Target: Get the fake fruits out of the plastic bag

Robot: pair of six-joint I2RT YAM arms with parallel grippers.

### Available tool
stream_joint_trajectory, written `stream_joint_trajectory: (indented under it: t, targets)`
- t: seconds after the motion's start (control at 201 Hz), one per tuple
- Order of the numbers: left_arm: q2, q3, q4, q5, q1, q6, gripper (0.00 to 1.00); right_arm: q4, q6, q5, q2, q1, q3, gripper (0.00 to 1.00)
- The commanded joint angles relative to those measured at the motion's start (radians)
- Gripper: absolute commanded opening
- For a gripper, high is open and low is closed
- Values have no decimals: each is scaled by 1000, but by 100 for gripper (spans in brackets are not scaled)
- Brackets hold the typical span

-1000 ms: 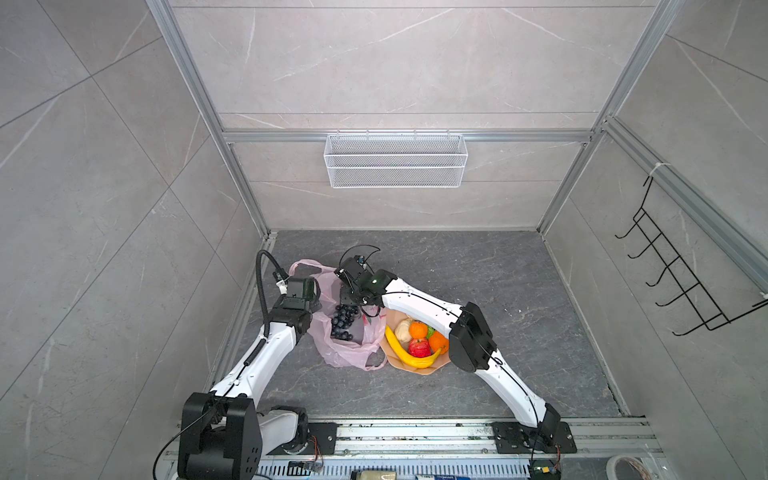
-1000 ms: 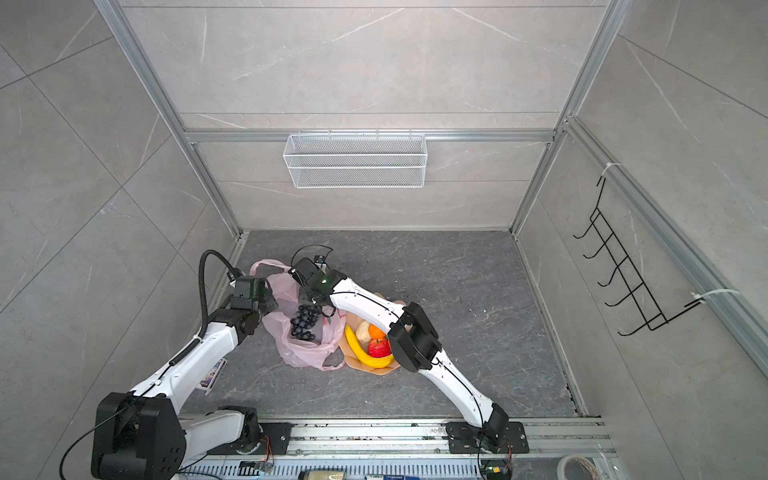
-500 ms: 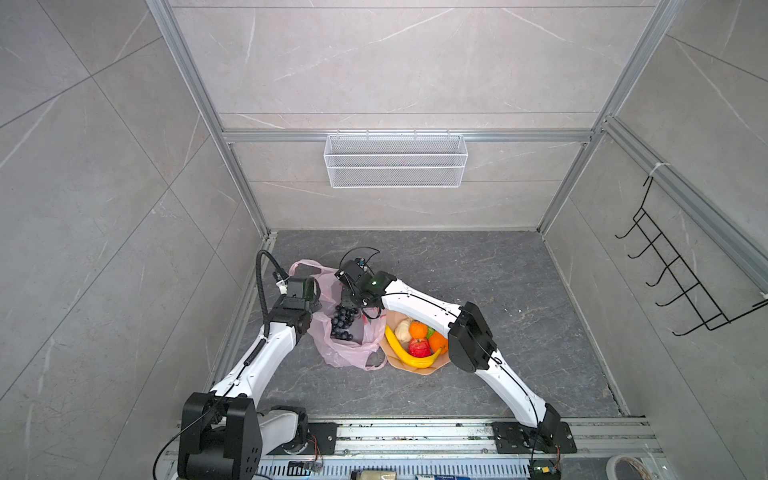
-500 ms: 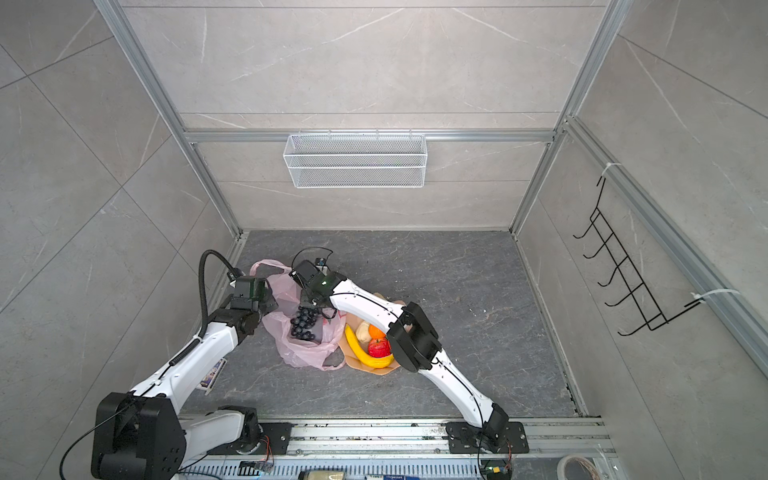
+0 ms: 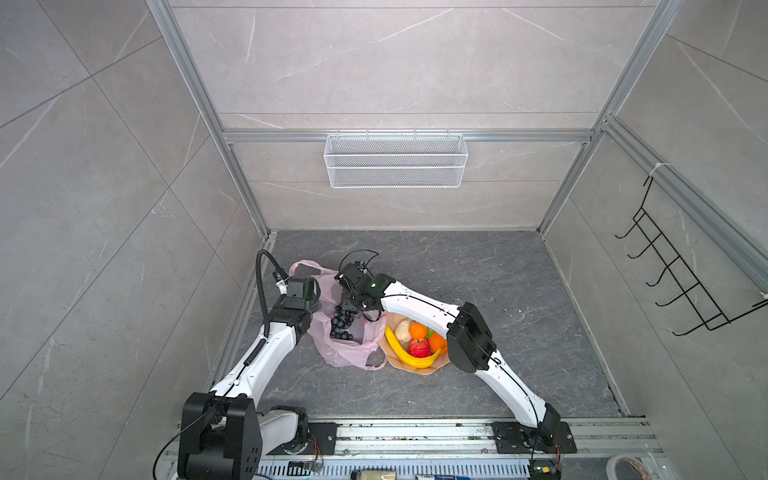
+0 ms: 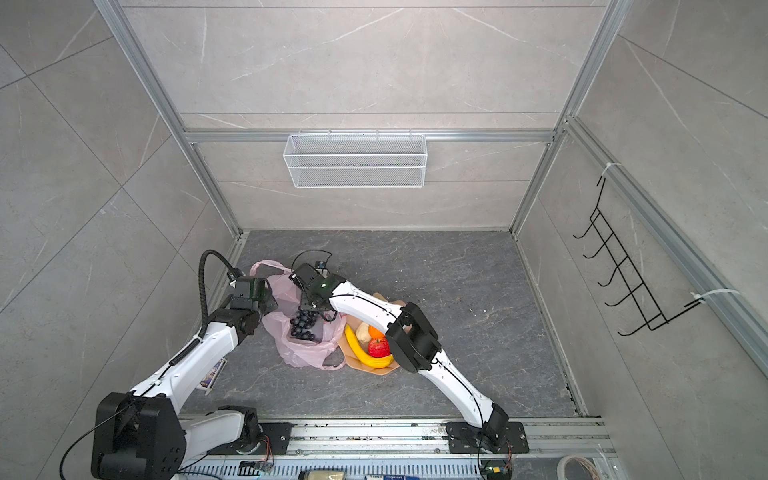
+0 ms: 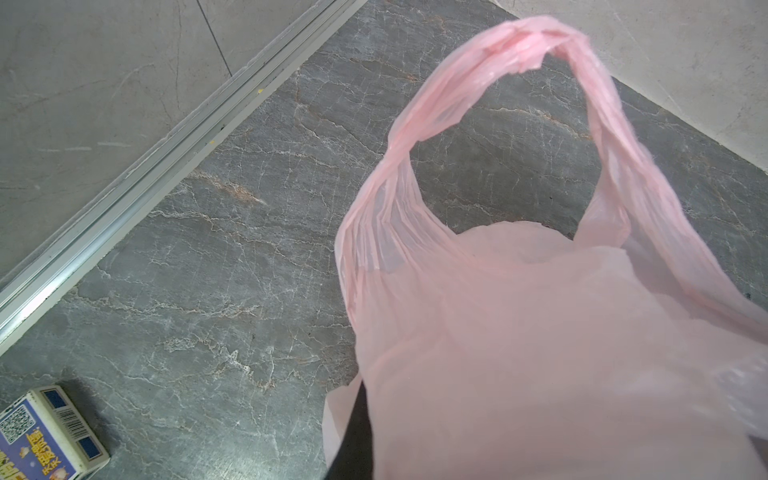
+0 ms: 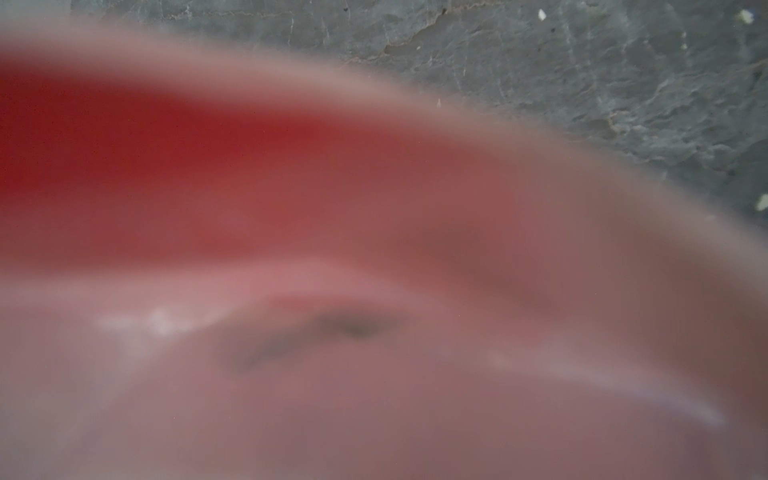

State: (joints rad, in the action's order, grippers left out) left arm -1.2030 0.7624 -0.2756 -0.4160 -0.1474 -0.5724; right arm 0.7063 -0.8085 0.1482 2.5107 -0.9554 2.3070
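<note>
Grapes lie in the bag, whose rim the left gripper clamps. The right gripper reaches in, jaw state untellable. Next it must pinch the bunch and lift.

Left gripper clamped; right gripper (jaws hidden) reaches leftward.

Dark grey stone floor: pink plastic bag, peach plate beside it, small printed box near left wall
</note>
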Motion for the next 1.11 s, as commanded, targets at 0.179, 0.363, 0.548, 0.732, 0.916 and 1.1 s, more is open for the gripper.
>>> stream_joint_trajectory:
  t: [0.179,0.363,0.548,0.732,0.916,1.1]
  targets:
    - [17,6,17,-19,-3,-4,0,3,12,-13,-36,-7,-1,25]
    - [16,5,16,-20,-2,-4,0,-8,8,-18,-39,-6,-7,16]
    - [20,6,15,-23,-3,-3,0,-12,6,-13,-40,-6,-8,10]
    - [20,6,13,-25,-3,-2,0,-23,5,-12,-54,-6,-24,8]
    - [18,8,13,-27,-3,-2,0,-33,21,6,-87,-8,-46,0]
    - [17,9,11,-36,-3,-1,0,-56,70,33,-145,-12,-87,0]
